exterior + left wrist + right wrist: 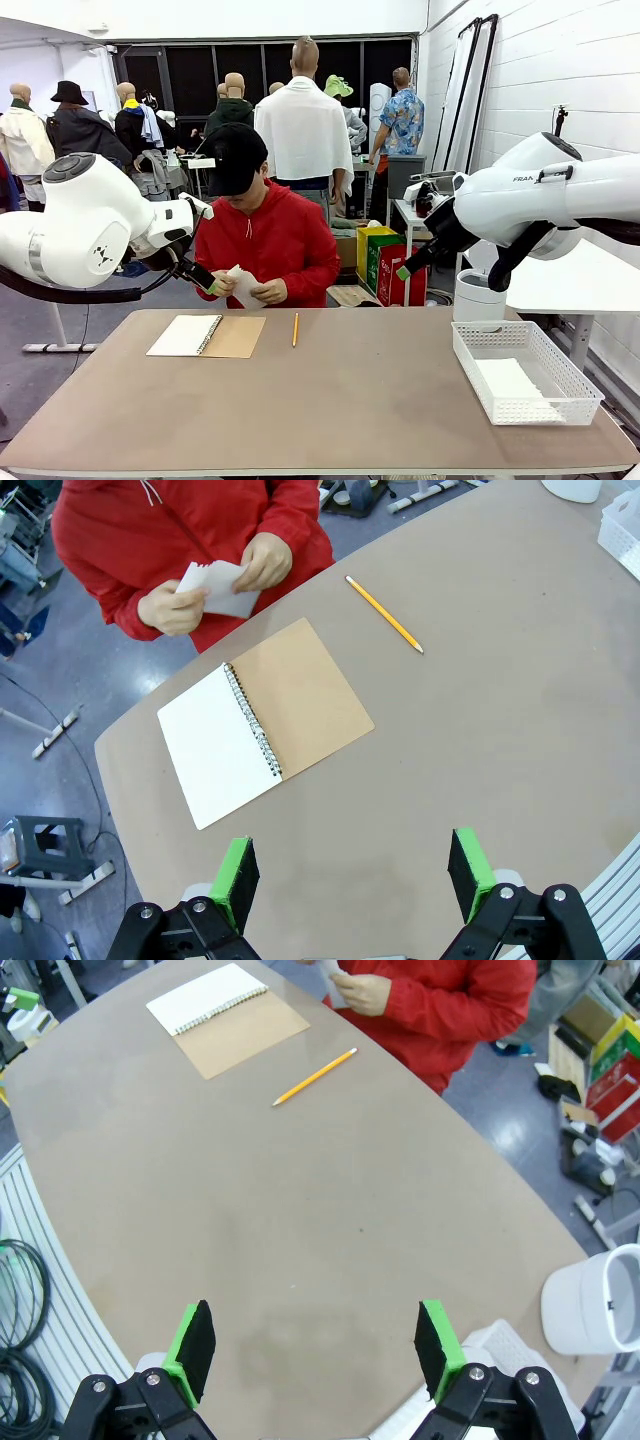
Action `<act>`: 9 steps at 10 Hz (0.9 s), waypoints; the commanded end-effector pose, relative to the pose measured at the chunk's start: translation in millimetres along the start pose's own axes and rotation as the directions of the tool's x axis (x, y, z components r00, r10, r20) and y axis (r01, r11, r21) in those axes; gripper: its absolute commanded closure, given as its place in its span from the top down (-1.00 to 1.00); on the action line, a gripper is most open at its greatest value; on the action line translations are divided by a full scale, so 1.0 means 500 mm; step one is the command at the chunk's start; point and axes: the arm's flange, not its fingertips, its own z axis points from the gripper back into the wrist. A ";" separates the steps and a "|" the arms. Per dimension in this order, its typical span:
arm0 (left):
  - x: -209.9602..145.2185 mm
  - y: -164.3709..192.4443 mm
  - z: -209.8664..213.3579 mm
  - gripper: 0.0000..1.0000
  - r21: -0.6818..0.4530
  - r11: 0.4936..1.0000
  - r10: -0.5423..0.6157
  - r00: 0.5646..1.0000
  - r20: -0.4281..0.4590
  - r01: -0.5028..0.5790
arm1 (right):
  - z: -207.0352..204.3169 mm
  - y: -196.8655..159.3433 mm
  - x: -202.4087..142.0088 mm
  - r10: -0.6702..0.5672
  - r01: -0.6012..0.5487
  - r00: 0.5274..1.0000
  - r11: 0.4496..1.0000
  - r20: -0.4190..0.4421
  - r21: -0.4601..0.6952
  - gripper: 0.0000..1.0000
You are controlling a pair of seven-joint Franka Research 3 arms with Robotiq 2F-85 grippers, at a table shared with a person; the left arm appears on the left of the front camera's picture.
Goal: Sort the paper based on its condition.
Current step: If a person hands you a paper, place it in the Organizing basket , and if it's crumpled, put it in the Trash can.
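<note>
brown tabletop point(350, 400) lies under both raised grippers. left gripper point(352, 875) and right gripper point(315, 1348) hang with jaws spread, empty. paper point(217, 588) sits across the tabletop in the person's hands point(172, 610), nearer the left arm.

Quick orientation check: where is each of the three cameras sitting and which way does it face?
Front: between the arms, facing the person in red across the brown table; both white arms show.
Left wrist: above the table, looking down; open left gripper at bottom.
Right wrist: also looking down; open right gripper at bottom.
Shared: all show the open spiral notebook and yellow pencil.
</note>
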 end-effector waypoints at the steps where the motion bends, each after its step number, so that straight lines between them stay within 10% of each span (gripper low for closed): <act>1: 0.000 0.000 0.001 1.00 0.000 1.000 -0.002 1.000 0.005 0.002 | -0.001 0.000 -0.002 -0.002 0.002 1.000 1.000 -0.001 -0.001 1.00; 9: 0.000 0.000 0.001 1.00 0.000 1.000 -0.002 1.000 0.005 0.002 | -0.001 0.000 -0.002 -0.002 0.002 1.000 1.000 -0.001 -0.001 1.00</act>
